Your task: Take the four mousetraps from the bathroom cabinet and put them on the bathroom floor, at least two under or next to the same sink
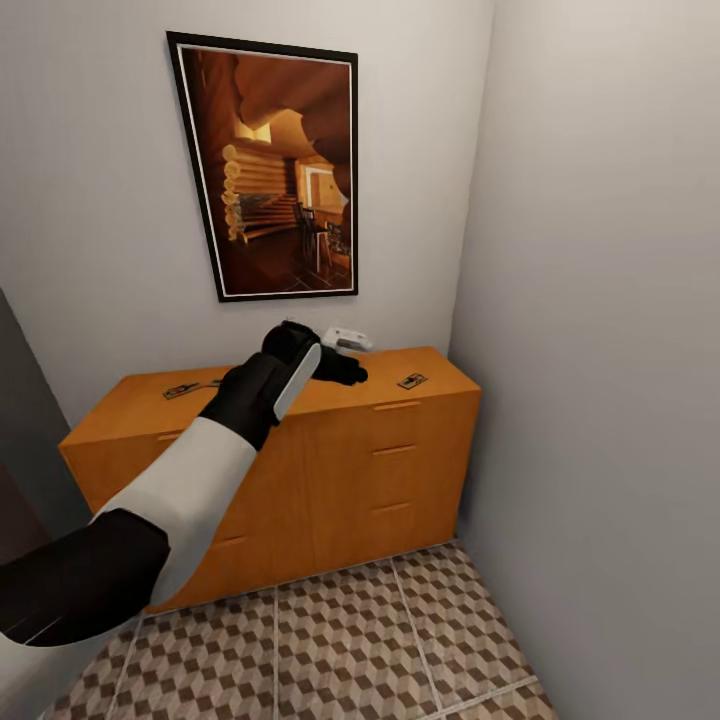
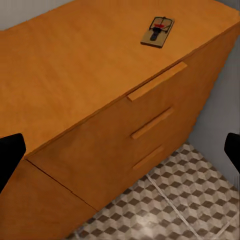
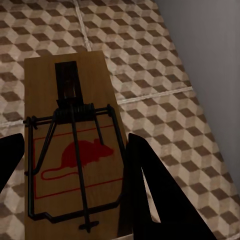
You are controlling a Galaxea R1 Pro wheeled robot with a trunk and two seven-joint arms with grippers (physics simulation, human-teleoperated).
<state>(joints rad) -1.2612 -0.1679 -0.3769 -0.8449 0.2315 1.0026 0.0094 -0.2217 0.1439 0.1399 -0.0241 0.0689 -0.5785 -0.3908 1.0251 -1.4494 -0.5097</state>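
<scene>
The orange-brown cabinet [image 1: 380, 450] stands against the wall under a picture. One mousetrap [image 1: 411, 380] lies near the right end of its top, and it also appears as the mousetrap [image 2: 157, 31] in the left wrist view. Another mousetrap [image 1: 181, 390] lies toward the left end, with a second flat piece [image 1: 214, 382] beside it, partly behind my arm. My left gripper [image 1: 345, 370] hovers over the middle of the top, open and empty; its fingers [image 2: 10, 155] sit far apart. My right gripper [image 3: 75, 180] is shut on a mousetrap [image 3: 75, 125] with a red mouse print, held above the bathroom floor [image 3: 150, 60].
A small white part of my left gripper shows above the cabinet top. A framed picture [image 1: 275, 165] hangs above it. The grey side wall [image 1: 600, 350] runs close along the cabinet's right end. The cube-patterned floor [image 1: 350, 640] lies in front of the cabinet's drawer handles [image 2: 155, 82].
</scene>
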